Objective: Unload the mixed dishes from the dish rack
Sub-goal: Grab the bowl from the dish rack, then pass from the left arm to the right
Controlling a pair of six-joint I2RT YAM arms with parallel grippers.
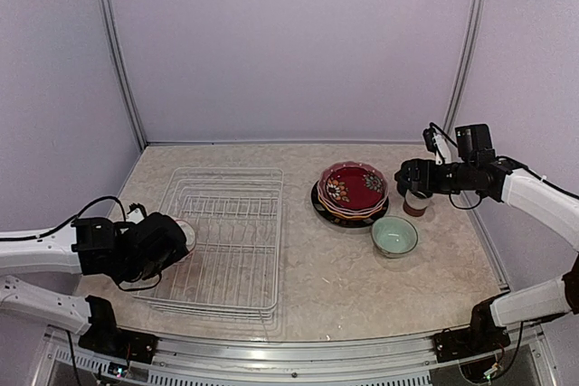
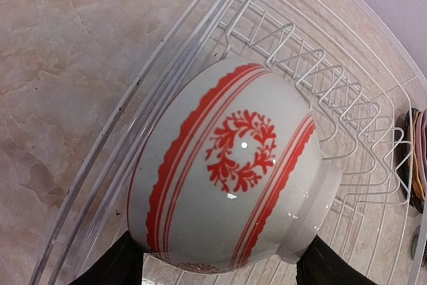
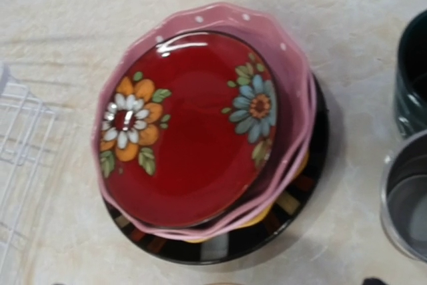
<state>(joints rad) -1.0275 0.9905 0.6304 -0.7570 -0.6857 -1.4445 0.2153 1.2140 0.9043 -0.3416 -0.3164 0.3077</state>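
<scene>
The white wire dish rack (image 1: 237, 250) lies left of centre. My left gripper (image 1: 178, 240) is at the rack's left side, shut on the red-patterned white bowl (image 2: 227, 165), which is tilted with its foot towards the rack wires (image 2: 313, 71); the black fingers (image 2: 113, 268) press both its sides. The black, yellow and pink plates are stacked right of the rack with the dark red floral plate (image 3: 193, 125) on top (image 1: 351, 187). My right gripper (image 1: 404, 178) is open and empty right of the stack. A teal cup (image 3: 413, 78), a brown-white cup (image 1: 416, 203) and a pale-green bowl (image 1: 394, 235) stand nearby.
Beige marble-look table (image 1: 335, 287) with purple walls behind and at both sides. In the top view the rack holds no other dish. The two cups and the pale-green bowl cluster right of the plate stack, under and in front of my right arm.
</scene>
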